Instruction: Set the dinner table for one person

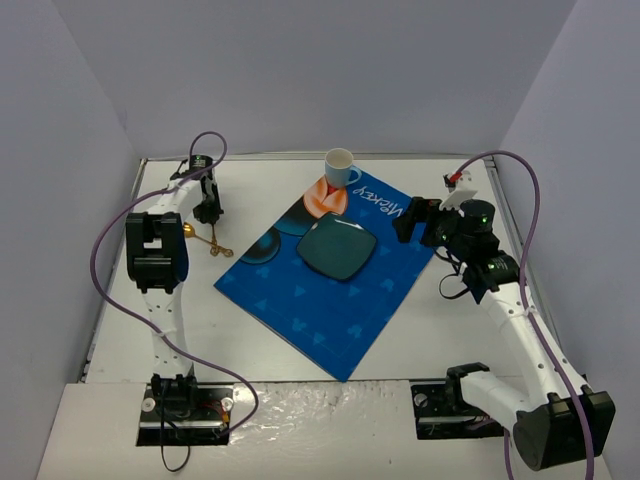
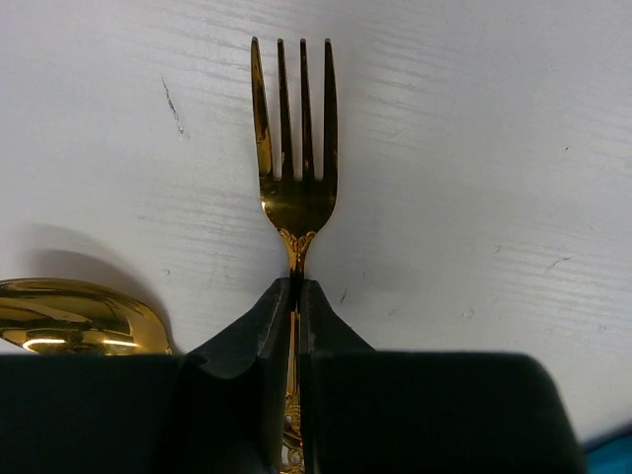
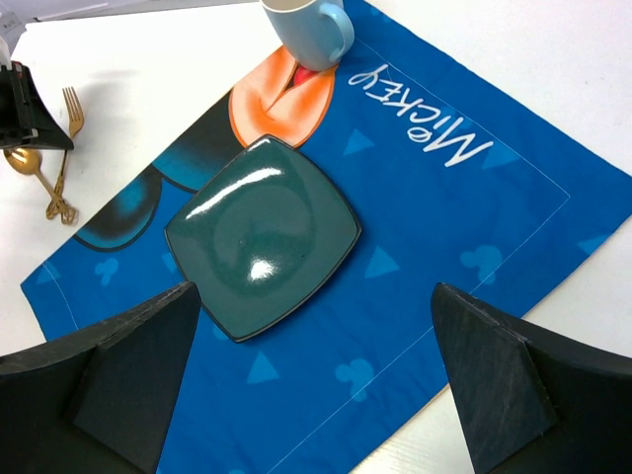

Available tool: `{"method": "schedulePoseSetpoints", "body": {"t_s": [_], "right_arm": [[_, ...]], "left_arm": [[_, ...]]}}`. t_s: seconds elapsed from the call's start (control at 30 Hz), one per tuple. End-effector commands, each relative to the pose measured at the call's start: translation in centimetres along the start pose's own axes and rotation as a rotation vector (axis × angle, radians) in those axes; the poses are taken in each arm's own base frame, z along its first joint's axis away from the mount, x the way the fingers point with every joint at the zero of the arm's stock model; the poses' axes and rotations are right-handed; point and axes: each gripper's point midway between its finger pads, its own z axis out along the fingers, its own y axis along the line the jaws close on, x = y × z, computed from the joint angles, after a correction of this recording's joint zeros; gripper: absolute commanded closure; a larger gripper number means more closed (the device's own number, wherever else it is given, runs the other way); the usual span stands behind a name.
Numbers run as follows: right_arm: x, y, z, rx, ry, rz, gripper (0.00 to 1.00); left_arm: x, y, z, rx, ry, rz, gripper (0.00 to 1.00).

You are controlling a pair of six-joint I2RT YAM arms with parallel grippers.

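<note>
The left gripper is clenched on the neck of the gold fork, which lies flat on the dinner table near its left edge, towards the far-left corner. A gold spoon lies just beside it.

The pinch is on a thin, slick handle, so the fork may swivel in the jaws once lifted. The handle ends of the two pieces seem to meet (hard to tell whether they cross), so the spoon could be dragged along.

The right gripper hangs released above the blue mat, which carries a dark plate and a mug.

The tabletop is smooth white, faintly scuffed, with plain pale walls on three sides.
</note>
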Motion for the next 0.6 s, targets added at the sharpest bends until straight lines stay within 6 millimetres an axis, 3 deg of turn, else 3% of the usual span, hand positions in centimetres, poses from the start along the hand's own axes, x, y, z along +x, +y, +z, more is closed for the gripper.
{"method": "schedulePoseSetpoints", "body": {"t_s": [0.0, 0.33, 0.57], "right_arm": [[-1.9, 0.8, -0.6, -0.031, -0.071, -0.035, 0.0], [-1.8, 0.8, -0.7, -0.033, -0.069, -0.035, 0.0], [-1.9, 0.8, -0.8, -0.031, -0.072, -0.035, 0.0]], "left_arm": [[-2.2, -0.6, -3.0, 0.048, -0.063, -0.043, 1.0], [-10.3, -2.4, -11.6, 0.158, -0.38, -0.154, 1.0], [-12.2, -4.1, -13.5, 0.261, -0.443, -0.196, 1.0]]}}
